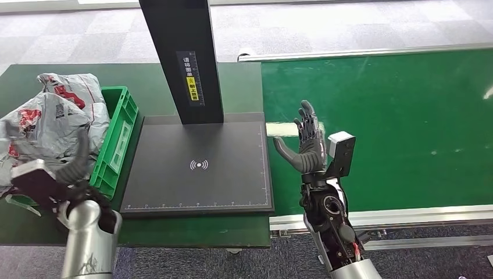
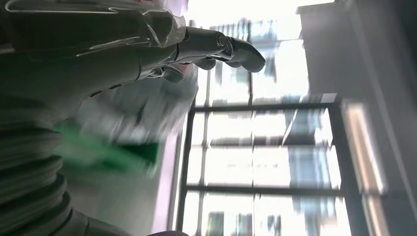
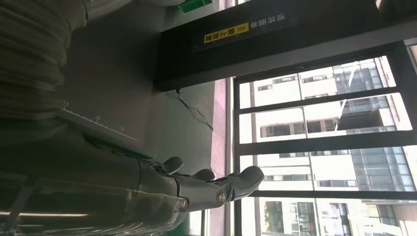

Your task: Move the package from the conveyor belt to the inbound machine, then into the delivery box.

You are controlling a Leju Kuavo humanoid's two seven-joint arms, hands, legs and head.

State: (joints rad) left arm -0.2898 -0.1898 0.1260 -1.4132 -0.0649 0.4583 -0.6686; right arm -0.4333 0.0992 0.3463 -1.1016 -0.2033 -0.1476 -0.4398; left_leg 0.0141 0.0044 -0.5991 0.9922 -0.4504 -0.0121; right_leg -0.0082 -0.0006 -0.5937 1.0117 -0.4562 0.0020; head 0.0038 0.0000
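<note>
1. Several crumpled grey plastic mailer packages (image 1: 52, 116) heaped in and over the green plastic delivery crate (image 1: 119, 136) at the left end of the dark green surface (image 1: 232, 81). Piled above the rim, so liable to slide out at a nudge.
2. Left hand (image 1: 64, 174) low beside that heap, fingers (image 2: 231, 46) stretched out and released, grasping nothing as far as the blurred left wrist view tells. Could snag a loose fold on drawing back and drag a package out of the crate.
3. Right hand (image 1: 308, 145) upright over the near-left part of the green conveyor belt (image 1: 395, 116), fingers (image 1: 307, 119) spread, released and empty. Just beside the edge of the flat black inbound scanning plate (image 1: 197, 168), so might knock it on a sideways sweep.
4. Black upright post (image 1: 180, 58) with a yellow label at the back of the plate: a likely obstacle to any high carry from belt to plate. Safer to keep low and forward.
5. Pale strip (image 1: 288, 128) on the belt behind the right hand: too unclear to name.
6. Thin, slack film on every package: probably slippery, apt to slide from a light pinch.
</note>
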